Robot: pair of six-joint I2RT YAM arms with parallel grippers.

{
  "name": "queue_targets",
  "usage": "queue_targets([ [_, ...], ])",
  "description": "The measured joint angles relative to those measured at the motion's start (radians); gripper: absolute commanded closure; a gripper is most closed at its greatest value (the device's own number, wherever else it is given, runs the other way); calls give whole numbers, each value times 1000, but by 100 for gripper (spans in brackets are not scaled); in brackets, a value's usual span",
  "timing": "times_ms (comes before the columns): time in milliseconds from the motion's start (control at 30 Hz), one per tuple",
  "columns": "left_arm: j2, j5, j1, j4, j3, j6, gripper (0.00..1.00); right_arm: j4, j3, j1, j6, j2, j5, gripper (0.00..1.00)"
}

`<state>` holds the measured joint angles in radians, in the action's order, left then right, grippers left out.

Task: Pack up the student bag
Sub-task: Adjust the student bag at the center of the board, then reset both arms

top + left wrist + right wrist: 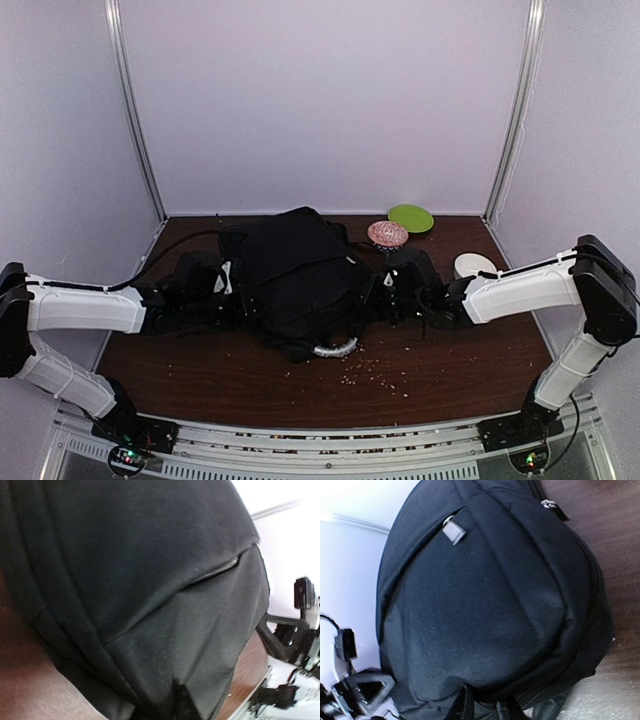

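Brown table bears one student bag, one green plate.

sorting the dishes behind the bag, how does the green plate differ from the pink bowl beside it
The green plate is plain bright green; the pink bowl has a speckled pink pattern. The plate looks flatter and slightly wider than the bowl. The plate lies nearer the back wall, the bowl nearer the student bag. Both are round.
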<state>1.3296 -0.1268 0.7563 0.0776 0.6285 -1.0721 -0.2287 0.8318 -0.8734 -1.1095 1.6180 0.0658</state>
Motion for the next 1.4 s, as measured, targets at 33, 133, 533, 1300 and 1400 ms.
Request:
queue_targets([
  [33,0,0,-2,3,0,2,100,1,6,1,0,0,5,100],
  [133,-4,1,-4,2,3,2,100,9,27,2,-2,0,15,100],
  [533,-126,33,-8,-99,43,6,100,85,64,-18,90,-72,19,67],
  [1300,-337,386,-73,-547,241,320,2,415,-85,-150,477,-760,-395,26],
  [1400,-396,508,-73,-631,315,391,2,466,-167,-145,457,-879,-566,16],
])
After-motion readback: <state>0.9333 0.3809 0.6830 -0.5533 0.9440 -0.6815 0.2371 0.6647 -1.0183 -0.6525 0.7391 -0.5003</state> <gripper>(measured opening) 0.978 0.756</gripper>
